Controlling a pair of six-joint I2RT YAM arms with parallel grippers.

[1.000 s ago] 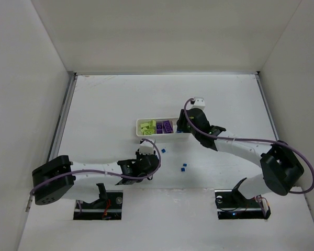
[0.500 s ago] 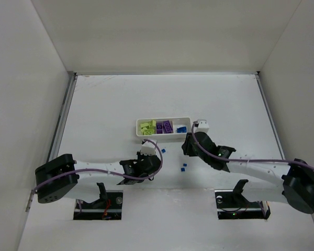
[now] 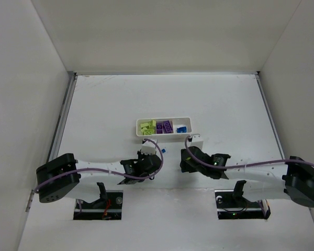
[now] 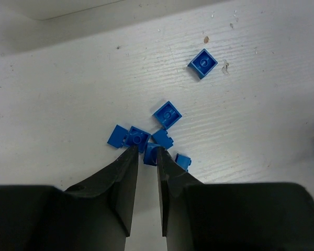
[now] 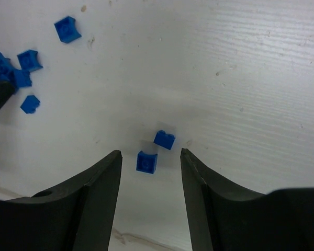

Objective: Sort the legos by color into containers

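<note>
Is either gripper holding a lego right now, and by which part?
Right gripper: open, nothing held. Left gripper: tips nearly shut at the blue legos; a grip cannot be told.

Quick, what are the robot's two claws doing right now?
Left gripper: jaws almost closed at a cluster of small blue plastic bricks; cannot tell if gripping one.
Right gripper: jaws open, empty, above two more blue bricks.
</note>
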